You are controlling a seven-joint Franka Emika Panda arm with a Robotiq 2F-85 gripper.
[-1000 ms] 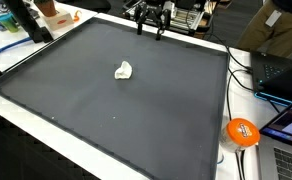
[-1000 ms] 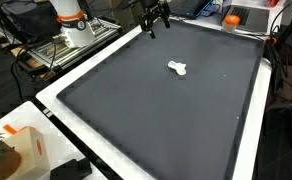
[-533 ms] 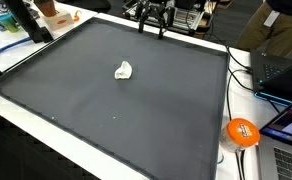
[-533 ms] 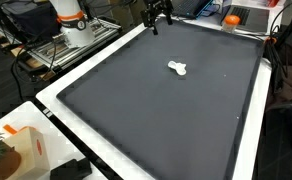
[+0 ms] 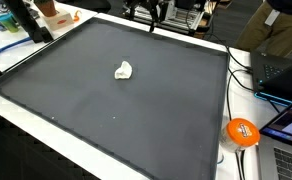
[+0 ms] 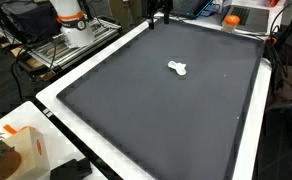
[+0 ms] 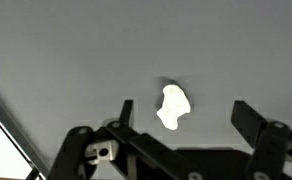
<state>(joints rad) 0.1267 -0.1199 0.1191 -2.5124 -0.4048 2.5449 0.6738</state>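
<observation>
My end effector (image 7: 181, 104) has its two fingers (image 7: 126, 108) spread wide apart with nothing between them. In the wrist view I count both dark fingers, one on each side of the frame, with the single white crumpled lump (image 7: 172, 107) lying far below in the gap between them. In both exterior views the end effector (image 5: 156, 12) (image 6: 159, 10) hangs in the air over the far edge of the mat, touching nothing.

The lump (image 5: 124, 70) (image 6: 177, 68) is the only loose thing on the one dark grey mat (image 5: 136, 115). It sits on the mat's surface, somewhat towards the end effector's side of the middle and well apart from the fingers.

The mat covers most of the white worktop (image 6: 48, 99), which shows as a pale border round it. Off the mat, in an exterior view, I count one round orange object (image 5: 242, 132) near the corner among cables. In an exterior view, one orange-and-white carton (image 6: 26, 150) stands at the near corner.
</observation>
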